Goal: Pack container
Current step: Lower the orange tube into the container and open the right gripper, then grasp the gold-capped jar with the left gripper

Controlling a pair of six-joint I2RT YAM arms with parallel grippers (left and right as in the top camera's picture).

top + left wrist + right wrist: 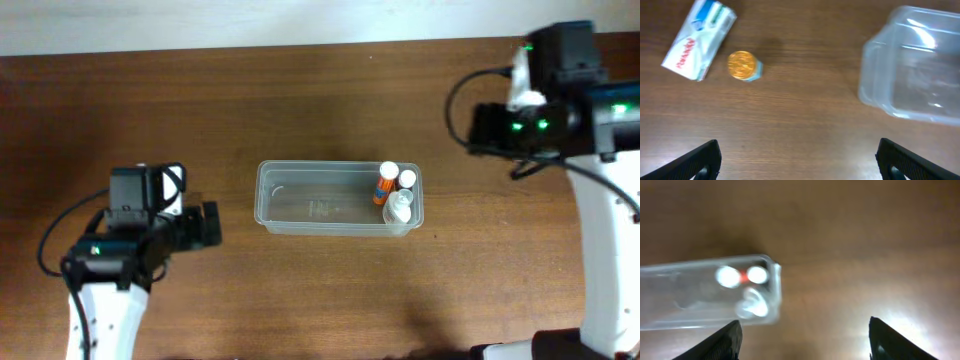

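Three bottles (pixel 394 190) are packed in the container (pixel 310 212), at 3 o'clock; box (pixel 699 40) and jar (pixel 744 65) are left out. Left fingers (pixel 700 162) and right fingers (pixel 725 340) are held wide.

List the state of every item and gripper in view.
container: open, no lid on
three small bottles: inside container, one end
white box: flat on table, unpacked
gold-capped jar: upright on table, unpacked
left gripper: open, empty
right gripper: open, empty
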